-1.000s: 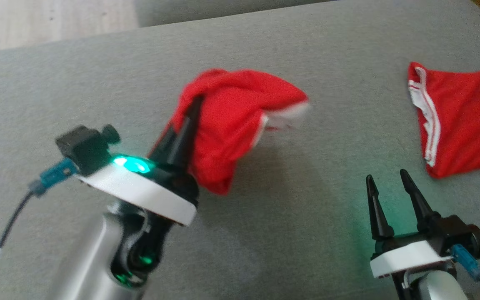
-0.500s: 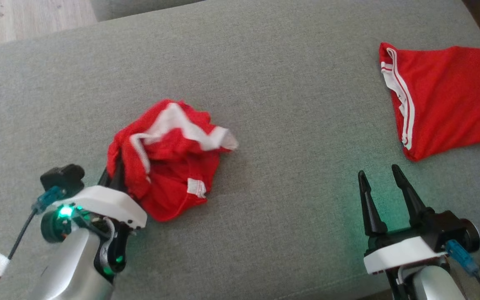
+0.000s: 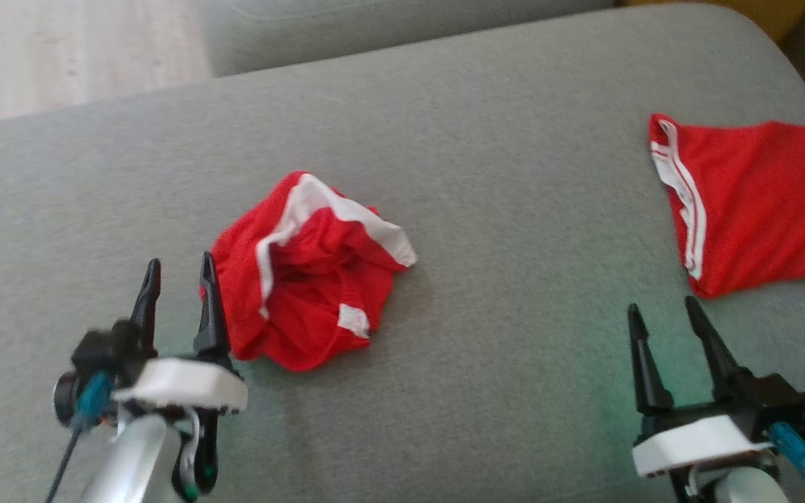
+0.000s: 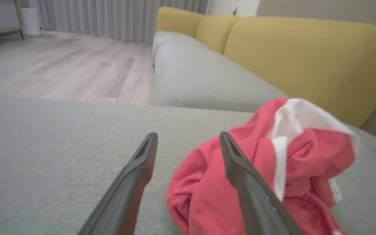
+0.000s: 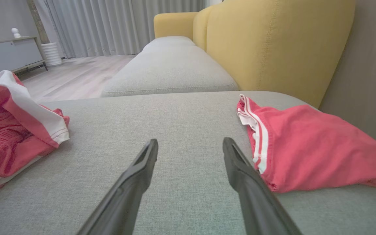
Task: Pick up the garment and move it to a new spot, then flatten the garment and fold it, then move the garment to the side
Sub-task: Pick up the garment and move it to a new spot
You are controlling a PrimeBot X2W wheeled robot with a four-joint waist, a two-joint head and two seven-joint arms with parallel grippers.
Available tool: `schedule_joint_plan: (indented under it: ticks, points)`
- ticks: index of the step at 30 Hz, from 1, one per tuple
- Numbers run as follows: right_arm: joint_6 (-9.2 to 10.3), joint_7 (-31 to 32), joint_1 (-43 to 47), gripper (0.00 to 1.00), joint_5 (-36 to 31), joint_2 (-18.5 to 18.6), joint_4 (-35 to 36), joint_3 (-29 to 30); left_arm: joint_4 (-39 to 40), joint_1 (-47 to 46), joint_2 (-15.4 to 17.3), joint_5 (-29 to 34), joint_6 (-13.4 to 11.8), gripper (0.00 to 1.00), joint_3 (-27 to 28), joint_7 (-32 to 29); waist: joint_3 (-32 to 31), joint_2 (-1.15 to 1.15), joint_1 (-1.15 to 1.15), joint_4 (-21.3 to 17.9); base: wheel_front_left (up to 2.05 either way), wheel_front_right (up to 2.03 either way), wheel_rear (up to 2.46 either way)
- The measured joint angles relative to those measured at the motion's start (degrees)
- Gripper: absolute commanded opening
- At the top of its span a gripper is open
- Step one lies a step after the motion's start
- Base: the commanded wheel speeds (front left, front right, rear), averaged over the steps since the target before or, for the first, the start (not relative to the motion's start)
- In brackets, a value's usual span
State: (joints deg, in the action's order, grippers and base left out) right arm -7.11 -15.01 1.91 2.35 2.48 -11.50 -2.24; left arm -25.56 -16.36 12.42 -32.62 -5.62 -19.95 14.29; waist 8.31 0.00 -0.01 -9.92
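Released, the garment point(image 3: 308, 272) lies crumpled beside my left hand point(image 3: 180, 262), now spread and empty; my right hand point(image 3: 660, 305) gapes empty too.

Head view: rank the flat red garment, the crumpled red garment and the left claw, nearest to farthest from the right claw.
1. The flat red garment, just ahead and to the right of the right claw.
2. The crumpled red garment, mid-cushion, off to its left.
3. The left claw, at that garment's far edge, farthest left.
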Motion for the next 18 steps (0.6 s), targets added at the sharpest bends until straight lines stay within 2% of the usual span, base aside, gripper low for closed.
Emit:
schedule_joint_plan:
  ticks: [1,2,6,14,18]
  points:
    - [0.00,0.00,0.45,1.00,-0.14,0.00,0.13,0.65,2.45,1.59,0.05,1.64,-0.49,1.00,0.41,0.00,-0.46,0.00,0.00,0.56,0.00,0.00,0.00]
    - [0.00,0.15,1.14,1.00,-0.91,-0.01,0.80,1.86,8.76,5.45,0.04,5.23,-1.19,1.00,2.25,0.01,-1.40,0.00,0.00,1.84,0.00,0.00,0.00]
    - [0.00,0.16,1.43,1.00,-2.11,-0.04,1.57,3.91,17.67,14.23,-0.66,10.46,-1.52,1.00,5.48,0.18,-3.36,0.00,0.00,4.66,0.00,0.00,0.00]
    - [0.00,0.16,3.82,1.00,-3.43,-0.08,1.90,5.11,22.34,28.22,-3.01,16.79,0.25,1.00,9.69,0.16,-7.43,0.00,-0.01,9.19,0.00,0.00,0.00]
    - [0.00,0.16,3.89,1.00,-3.42,-0.08,2.21,5.72,22.95,31.36,-4.13,19.01,2.79,1.00,12.55,0.16,-8.41,0.00,0.00,11.16,0.00,0.00,0.00]
